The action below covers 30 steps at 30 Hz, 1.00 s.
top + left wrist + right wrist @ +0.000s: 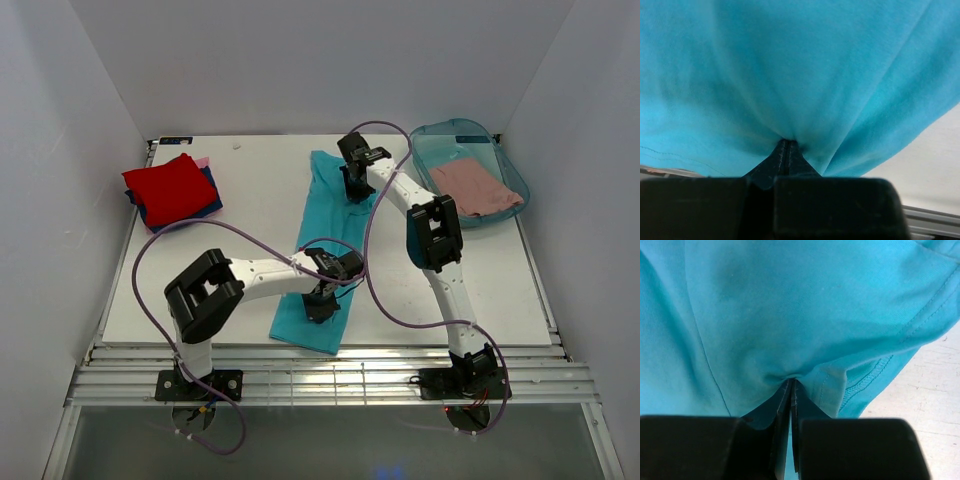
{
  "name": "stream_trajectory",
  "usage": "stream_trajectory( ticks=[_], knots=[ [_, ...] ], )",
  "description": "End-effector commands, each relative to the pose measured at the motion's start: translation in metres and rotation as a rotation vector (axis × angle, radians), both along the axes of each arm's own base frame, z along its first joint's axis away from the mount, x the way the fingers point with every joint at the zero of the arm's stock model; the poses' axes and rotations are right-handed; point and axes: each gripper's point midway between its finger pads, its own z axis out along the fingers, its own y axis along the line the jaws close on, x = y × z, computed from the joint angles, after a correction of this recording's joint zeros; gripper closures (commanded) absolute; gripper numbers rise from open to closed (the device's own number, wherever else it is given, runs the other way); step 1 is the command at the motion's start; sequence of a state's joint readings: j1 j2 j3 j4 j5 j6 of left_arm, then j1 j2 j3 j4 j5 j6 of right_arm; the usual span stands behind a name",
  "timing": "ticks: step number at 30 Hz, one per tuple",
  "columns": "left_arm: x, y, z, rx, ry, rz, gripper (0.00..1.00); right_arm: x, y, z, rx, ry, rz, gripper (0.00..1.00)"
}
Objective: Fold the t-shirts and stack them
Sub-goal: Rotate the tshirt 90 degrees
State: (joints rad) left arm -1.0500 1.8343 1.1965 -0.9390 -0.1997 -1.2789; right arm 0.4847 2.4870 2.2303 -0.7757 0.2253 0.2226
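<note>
Currently we see the teal t-shirt (325, 220) lying as a long strip on the bench (250, 230). Left claw (321, 306) is clamped on its near end, right claw (355, 190) pinches its far end.

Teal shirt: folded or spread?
Folded lengthwise, not yet stacked: the teal shirt lies as a long narrow strip, no sleeves sticking out.

We find bare counter (255, 200) left of the right tool (355, 195), the stacked t-shirts (170, 188) well beyond that, and the tub (445, 148) near on the tool's right side.
</note>
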Motion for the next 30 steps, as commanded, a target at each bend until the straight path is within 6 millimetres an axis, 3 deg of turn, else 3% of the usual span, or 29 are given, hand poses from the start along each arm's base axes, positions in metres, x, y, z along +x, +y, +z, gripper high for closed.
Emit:
stream_trajectory(
  ticks=[1,9,16,22,23,24,25,26,27,28,29,30],
  knots=[
    [-0.002,-0.028,-0.012,-0.057,0.019,-0.002,1.00,0.013,0.009,-0.002,0.048,-0.024,-0.016,0.92],
    [-0.001,-0.058,-0.009,-0.093,0.022,-0.043,1.00,0.035,0.005,0.004,0.123,-0.049,-0.043,0.91],
    [0.002,-0.076,-0.003,-0.119,0.002,-0.071,1.00,0.049,0.009,0.009,0.262,-0.056,-0.045,0.78],
    [0.013,-0.092,0.014,-0.145,-0.074,-0.106,1.00,0.063,0.013,0.043,0.270,-0.161,0.017,0.76],
    [0.018,-0.097,0.022,-0.160,-0.099,-0.108,1.00,0.066,0.011,0.054,0.267,-0.185,0.028,0.75],
    [0.026,-0.099,0.033,-0.169,-0.144,-0.109,1.00,0.069,0.009,0.082,0.262,-0.244,0.050,0.75],
    [0.032,-0.101,0.042,-0.174,-0.178,-0.121,1.00,0.068,0.005,0.094,0.244,-0.274,0.049,0.73],
    [0.043,-0.111,0.063,-0.209,-0.229,-0.128,1.00,0.065,-0.001,0.146,0.252,-0.364,0.049,0.72],
    [0.054,-0.113,0.077,-0.209,-0.289,-0.130,1.00,0.063,-0.008,0.175,0.251,-0.427,0.038,0.72],
    [0.060,-0.116,0.096,-0.226,-0.336,-0.153,1.00,0.052,-0.017,0.172,0.227,-0.423,0.014,0.72],
    [0.068,-0.122,0.118,-0.259,-0.386,-0.152,0.97,0.033,-0.023,0.232,0.274,-0.525,0.021,0.71],
    [0.071,-0.122,0.132,-0.272,-0.421,-0.147,0.91,0.020,-0.024,0.251,0.292,-0.561,0.029,0.70]
  ],
)
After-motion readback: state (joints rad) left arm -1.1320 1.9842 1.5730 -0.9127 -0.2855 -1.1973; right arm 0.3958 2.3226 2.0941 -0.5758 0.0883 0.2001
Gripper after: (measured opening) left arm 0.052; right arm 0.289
